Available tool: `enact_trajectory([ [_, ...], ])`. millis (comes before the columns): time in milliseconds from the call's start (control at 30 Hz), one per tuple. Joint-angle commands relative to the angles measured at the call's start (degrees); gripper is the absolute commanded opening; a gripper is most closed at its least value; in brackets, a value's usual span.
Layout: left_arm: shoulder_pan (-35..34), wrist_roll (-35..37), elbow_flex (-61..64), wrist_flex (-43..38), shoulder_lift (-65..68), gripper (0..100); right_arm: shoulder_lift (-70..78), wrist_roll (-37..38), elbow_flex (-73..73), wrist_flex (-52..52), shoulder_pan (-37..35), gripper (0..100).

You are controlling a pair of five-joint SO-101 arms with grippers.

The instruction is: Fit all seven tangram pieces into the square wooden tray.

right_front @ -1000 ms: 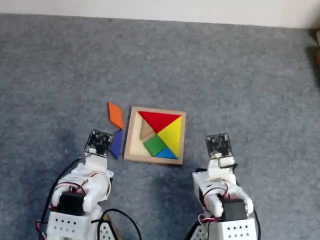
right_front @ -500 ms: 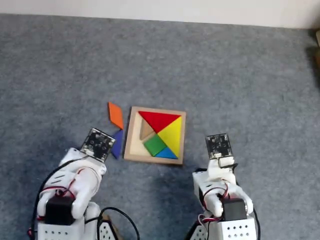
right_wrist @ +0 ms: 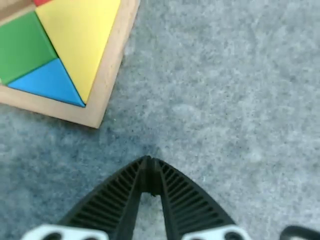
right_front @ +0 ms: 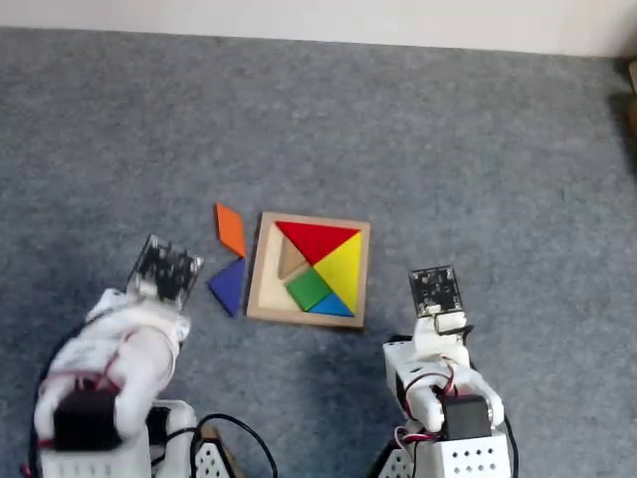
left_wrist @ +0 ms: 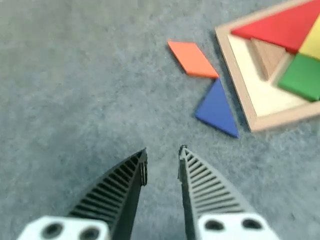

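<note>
The blue triangle (right_front: 229, 285) is lying nearest our left hand (left_wrist: 162, 150).
We are holding it slightly open, left of the piece in the high view; right hand (right_wrist: 151, 172) closed.

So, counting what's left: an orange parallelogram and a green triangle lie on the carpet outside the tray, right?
No: beside the orange parallelogram lies a dark blue triangle, not a green one; the green piece sits inside the tray. The left wrist view shows it.

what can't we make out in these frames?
Left wrist view: tray runs off the frame edge, far side cut off.
Right wrist view: one tray corner in frame, the rest cut off.
High view: dark blue triangle touching the tray or not, too small to tell.
</note>
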Motion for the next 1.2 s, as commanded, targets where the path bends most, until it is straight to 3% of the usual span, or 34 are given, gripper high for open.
enact_trajectory([
  [0, -0.66, 1.23, -10.77, 0.44, 21.93, 20, -0.84, -0.18, 6.55, 0.4, 0.66, 0.5],
  [167, -0.57, 7.03, -18.24, 0.0, 40.31, 36, -0.84, -0.18, 6.55, 0.4, 0.66, 0.5],
  [700, 1.45, 10.73, -21.05, -22.24, 71.78, 35, -0.84, -0.18, 6.55, 0.4, 0.66, 0.5],
  [900, 3.65, 10.73, -21.05, -29.8, 80.75, 30, -0.84, -0.18, 6.55, 0.4, 0.66, 0.5],
  [1167, 6.99, 10.9, -21.67, -32.88, 87.25, 30, -0.84, -0.18, 6.55, 0.4, 0.66, 0.5],
])
